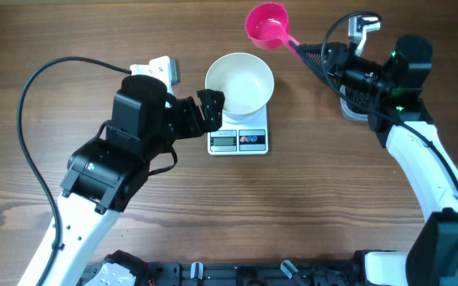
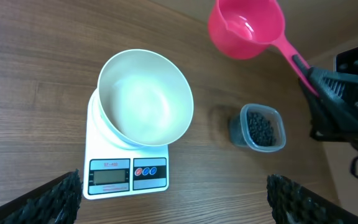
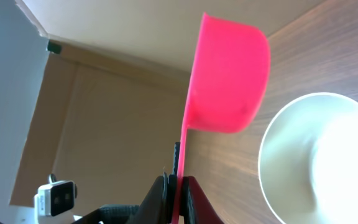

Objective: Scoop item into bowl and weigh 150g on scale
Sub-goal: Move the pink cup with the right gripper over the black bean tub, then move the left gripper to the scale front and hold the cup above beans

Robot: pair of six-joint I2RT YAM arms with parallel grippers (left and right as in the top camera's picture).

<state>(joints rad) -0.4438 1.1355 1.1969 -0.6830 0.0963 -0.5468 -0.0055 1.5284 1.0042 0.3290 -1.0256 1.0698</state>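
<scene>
The empty bowl (image 1: 239, 82) sits on the scale (image 1: 238, 141). The beads (image 2: 261, 129) lie in the tub (image 2: 236, 132) right of the scale. The right hand (image 1: 315, 54) is clamped on the handle of the empty scoop (image 1: 266, 24), beyond the scale. The left hand (image 1: 213, 110) stands wide, left of it. The scoop should be dipped, levelled, then tipped gradually. The beads are shown clearly only in the left wrist view; overhead, the tub is largely hidden under the right arm.

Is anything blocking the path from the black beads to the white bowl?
Nothing visible: only bare wooden table lies between the tiny black beads in their clear plastic tub and the round white bowl on the white scale.
</scene>
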